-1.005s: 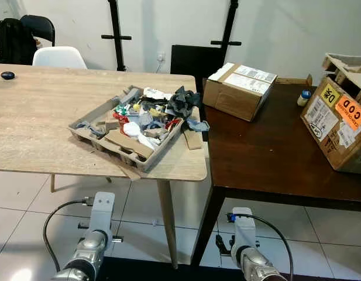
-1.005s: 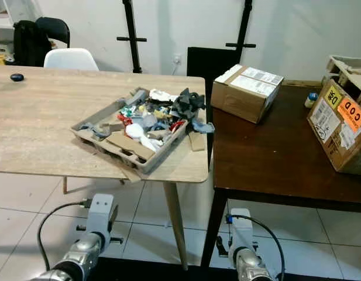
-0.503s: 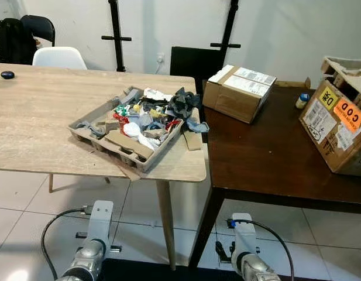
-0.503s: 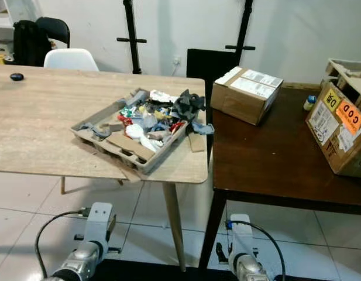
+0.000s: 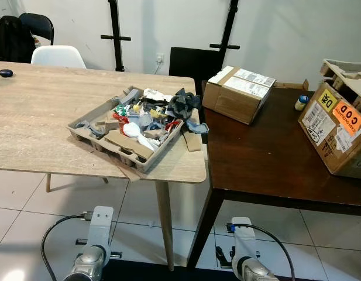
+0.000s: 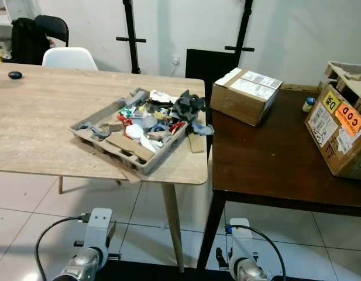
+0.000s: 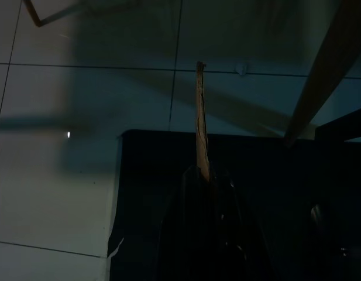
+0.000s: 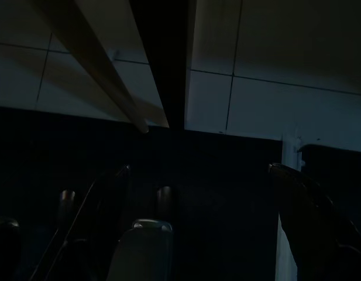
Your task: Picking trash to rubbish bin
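Cardboard strip [image 7: 200, 117] sits pinched in the closed left gripper [image 7: 205, 175] hanging low; right gripper [image 8: 203, 193] hangs spread and empty; tray [image 5: 86, 130] of trash [image 5: 146, 117] lies well above on the worktop [image 5: 40, 117], so carry the strip steadily binward.

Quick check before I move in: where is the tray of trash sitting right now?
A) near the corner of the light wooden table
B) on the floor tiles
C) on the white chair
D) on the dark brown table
A: the tray of trash rests on the light wooden table close to its near right corner, beside the dark brown table.
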{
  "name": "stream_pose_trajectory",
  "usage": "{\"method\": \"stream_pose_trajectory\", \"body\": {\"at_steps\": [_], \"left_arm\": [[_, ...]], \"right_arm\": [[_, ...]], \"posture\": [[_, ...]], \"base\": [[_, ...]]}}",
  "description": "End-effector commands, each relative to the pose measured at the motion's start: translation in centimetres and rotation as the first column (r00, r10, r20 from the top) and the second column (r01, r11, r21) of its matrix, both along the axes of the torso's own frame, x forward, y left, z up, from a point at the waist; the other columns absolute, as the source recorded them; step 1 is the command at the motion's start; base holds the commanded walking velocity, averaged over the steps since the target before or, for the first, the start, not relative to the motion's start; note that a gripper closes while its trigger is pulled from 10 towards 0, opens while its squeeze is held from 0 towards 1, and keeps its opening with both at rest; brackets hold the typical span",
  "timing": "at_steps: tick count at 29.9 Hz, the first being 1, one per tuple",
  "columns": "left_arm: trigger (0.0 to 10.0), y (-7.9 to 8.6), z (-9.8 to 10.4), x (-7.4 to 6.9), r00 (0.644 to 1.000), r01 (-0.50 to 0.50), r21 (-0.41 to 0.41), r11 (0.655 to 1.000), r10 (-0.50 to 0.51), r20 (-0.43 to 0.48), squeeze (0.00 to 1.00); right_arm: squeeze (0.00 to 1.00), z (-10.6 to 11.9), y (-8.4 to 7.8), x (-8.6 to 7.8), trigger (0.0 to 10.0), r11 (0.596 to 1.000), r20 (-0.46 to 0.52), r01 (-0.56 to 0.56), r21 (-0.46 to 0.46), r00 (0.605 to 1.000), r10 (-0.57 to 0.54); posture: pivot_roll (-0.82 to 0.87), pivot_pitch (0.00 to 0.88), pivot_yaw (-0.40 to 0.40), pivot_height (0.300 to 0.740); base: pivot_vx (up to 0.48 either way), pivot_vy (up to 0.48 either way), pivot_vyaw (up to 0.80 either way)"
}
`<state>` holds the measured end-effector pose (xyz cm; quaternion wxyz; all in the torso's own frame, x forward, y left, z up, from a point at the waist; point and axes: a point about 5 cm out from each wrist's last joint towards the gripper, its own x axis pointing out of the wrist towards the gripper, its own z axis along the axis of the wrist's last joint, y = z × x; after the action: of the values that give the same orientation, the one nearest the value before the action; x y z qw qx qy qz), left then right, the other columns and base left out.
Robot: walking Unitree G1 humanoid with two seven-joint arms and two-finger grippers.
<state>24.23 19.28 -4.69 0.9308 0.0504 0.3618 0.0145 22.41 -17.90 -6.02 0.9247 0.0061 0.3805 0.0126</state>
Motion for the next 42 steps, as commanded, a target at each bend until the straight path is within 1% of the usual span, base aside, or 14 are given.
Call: {"method": "stream_pose_trajectory", "body": {"at_steps": [1,21,24,30,32,33,34,36,37,38,39,42], "left_arm": [[10.0,-0.2,-0.3,-0.5,1.000,0.000,-0.002,1.000,0.000,-0.009,0.00],[10.0,-0.4,-0.5,-0.7,1.000,0.017,0.001,1.000,-0.017,-0.014,0.00],[10.0,-0.6,-0.5,-0.7,1.000,0.025,0.003,1.000,-0.025,-0.012,0.00],[10.0,-0.4,-0.6,-1.0,0.999,0.035,0.017,0.999,-0.035,-0.002,0.00],[10.0,-0.2,-0.7,-1.4,0.999,0.045,0.031,0.998,-0.045,0.005,0.00],[10.0,-0.2,-0.7,-1.4,0.999,0.045,0.031,0.998,-0.045,0.005,0.00],[10.0,0.0,-0.8,-1.7,0.998,0.060,0.046,0.997,-0.061,0.006,0.00],[10.0,0.2,-0.9,-2.0,0.998,0.064,0.050,0.997,-0.064,0.004,0.00],[10.0,0.2,-0.9,-2.0,0.998,0.061,0.050,0.997,-0.062,0.004,0.00],[10.0,0.3,-0.9,-2.0,0.998,0.060,0.051,0.997,-0.060,0.005,0.00],[10.0,0.4,-1.0,-2.1,0.998,0.058,0.051,0.997,-0.058,0.005,0.00],[10.0,0.7,-1.1,-2.5,0.998,0.070,0.057,0.996,-0.070,0.000,0.00]], "right_arm": [[0.00,-0.4,0.0,-0.6,10.0,1.000,-0.021,-0.005,-0.003,1.000,0.005],[0.00,-0.4,0.0,-0.6,10.0,1.000,-0.015,-0.005,-0.003,1.000,0.005],[0.00,-0.3,-0.2,-0.6,10.0,1.000,-0.012,0.010,0.005,1.000,-0.010],[0.00,-0.6,-0.1,-1.2,10.0,1.000,-0.016,0.016,0.015,1.000,-0.015],[0.00,-0.9,0.1,-1.7,10.0,0.999,-0.021,0.027,0.028,0.999,-0.026],[0.00,-0.9,0.1,-1.7,10.0,0.999,-0.021,0.027,0.028,0.999,-0.026],[0.00,-1.1,0.2,-2.1,10.0,0.999,-0.022,0.038,0.036,0.999,-0.037],[0.00,-1.3,0.3,-2.4,10.0,0.998,-0.023,0.041,0.041,0.999,-0.040],[0.00,-1.3,0.4,-2.5,10.0,0.998,-0.020,0.039,0.044,0.999,-0.038],[0.00,-1.3,0.4,-2.6,10.0,0.998,-0.018,0.037,0.047,0.999,-0.036],[0.00,-1.4,0.6,-2.7,10.0,0.998,-0.019,0.029,0.049,0.999,-0.028],[0.00,-1.5,1.0,-2.9,10.0,0.997,-0.015,0.037,0.063,0.999,-0.036]], "posture": [[0.16,0.000,-0.071,0.740],[0.15,0.000,-0.071,0.740],[0.16,0.000,-0.079,0.740],[0.17,0.000,-0.076,0.740],[0.17,0.015,-0.061,0.740],[0.17,0.015,-0.061,0.740],[0.17,0.019,-0.058,0.740],[0.18,0.020,-0.057,0.740],[0.18,0.041,-0.055,0.740],[0.18,0.041,-0.055,0.740],[0.19,0.079,-0.043,0.740],[0.18,0.089,-0.029,0.740]], "base": [[0.000,0.000,0.00],[0.000,0.000,0.00],[0.000,0.000,0.00],[0.000,0.000,0.00],[0.000,0.000,0.00],[0.000,0.000,0.00],[0.000,0.000,0.00],[0.000,0.000,0.00],[0.000,0.000,0.00],[0.000,0.000,0.00],[0.000,0.000,0.00],[0.000,0.000,0.00]]}}
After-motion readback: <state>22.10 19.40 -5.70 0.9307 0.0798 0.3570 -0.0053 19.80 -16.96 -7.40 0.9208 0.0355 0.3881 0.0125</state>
